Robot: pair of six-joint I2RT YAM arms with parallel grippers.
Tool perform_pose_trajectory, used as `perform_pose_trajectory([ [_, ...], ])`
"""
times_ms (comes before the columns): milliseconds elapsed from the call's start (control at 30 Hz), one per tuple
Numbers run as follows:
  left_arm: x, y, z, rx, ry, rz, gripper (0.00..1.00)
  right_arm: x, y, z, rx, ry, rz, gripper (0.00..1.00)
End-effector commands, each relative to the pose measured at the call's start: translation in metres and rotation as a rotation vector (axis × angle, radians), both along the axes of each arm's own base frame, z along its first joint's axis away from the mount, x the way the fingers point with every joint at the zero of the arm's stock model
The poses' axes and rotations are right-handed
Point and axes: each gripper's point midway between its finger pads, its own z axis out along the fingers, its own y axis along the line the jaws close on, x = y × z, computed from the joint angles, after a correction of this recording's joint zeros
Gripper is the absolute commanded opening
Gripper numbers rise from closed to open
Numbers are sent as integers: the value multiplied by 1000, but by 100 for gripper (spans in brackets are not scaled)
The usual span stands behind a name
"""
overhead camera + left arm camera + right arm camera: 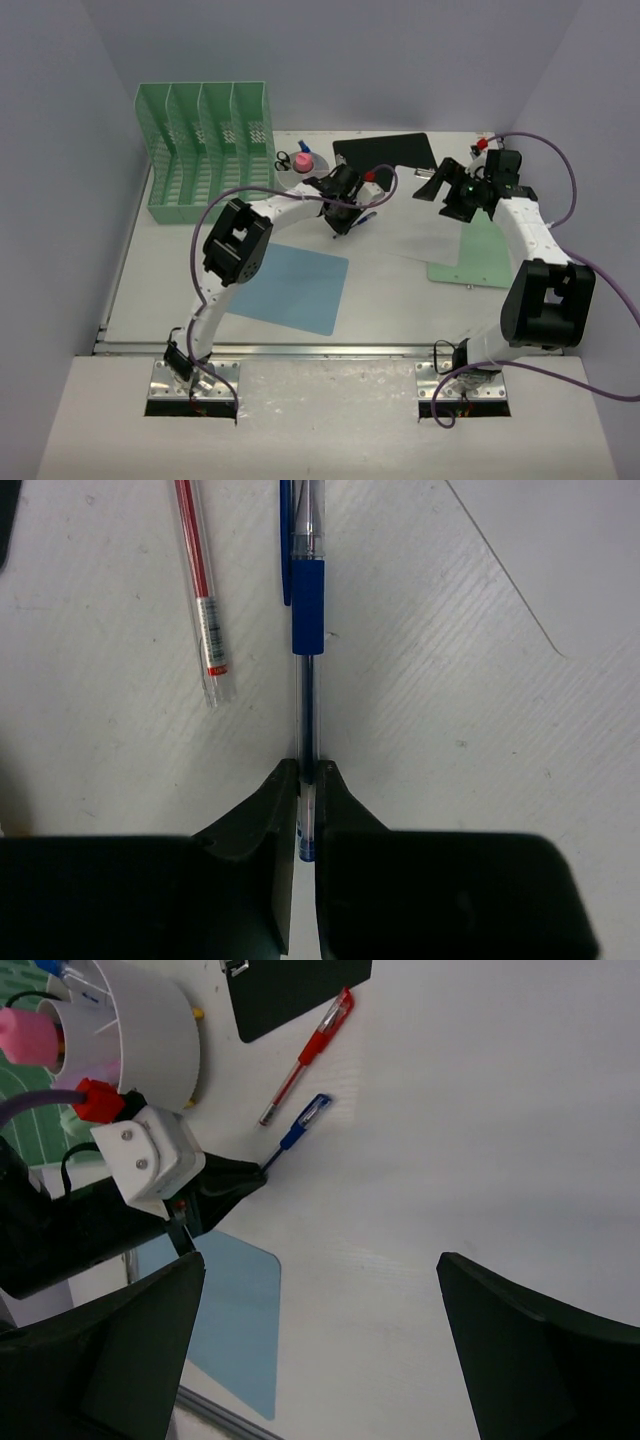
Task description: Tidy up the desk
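Note:
The white desk (170, 270) holds scattered stationery. My left gripper (345, 220) is near the desk's middle back, shut on the tail end of a blue pen (307, 590). The pen points away from the fingers, low over the desk surface. A red pen (203, 600) lies just left of it, apart from it. Both pens also show in the right wrist view: the blue pen (295, 1135) and the red pen (310, 1055). My right gripper (320, 1260) is open and empty above the white sheet (420, 235), to the right of the left gripper (225, 1180).
A mint-green slotted file rack (205, 150) stands back left. A white pen cup (150, 1030) with a pink item and scissors (283, 158) sit beside it. A black clipboard (385, 152) lies at the back, a blue sheet (290, 285) front left, a green sheet (480, 255) right.

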Motion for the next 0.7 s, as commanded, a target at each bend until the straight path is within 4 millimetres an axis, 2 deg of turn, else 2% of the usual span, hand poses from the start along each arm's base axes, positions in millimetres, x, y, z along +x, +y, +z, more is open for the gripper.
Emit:
perform_pose_trajectory([
  [0, -21, 8, 1, 15, 56, 40, 0, 19, -7, 25, 17, -84, -82, 99],
  [33, -22, 5, 8, -7, 54, 38, 0, 22, -8, 29, 20, -100, -89, 99],
  [133, -24, 1, 55, -120, 15, 50, 0, 24, -1, 38, 68, -131, -83, 99],
  [167, -20, 1, 67, -160, 4, 75, 0, 23, 7, 41, 102, -137, -54, 99],
  [233, -27, 0, 96, -257, 14, 88, 0, 25, 15, 49, 154, -164, -28, 99],
  [333, -36, 1, 128, -379, 38, 117, 0, 23, 37, 60, 263, -200, 61, 95],
  [400, -40, 2, 143, -421, 23, 127, 0, 23, 49, 65, 298, -213, 97, 95],
  [633, -44, 7, 173, -488, -16, 165, 0, 29, 91, 77, 329, -200, 170, 94],
  [667, -44, 6, 175, -491, -19, 163, 0, 32, 92, 78, 337, -199, 171, 94],
])
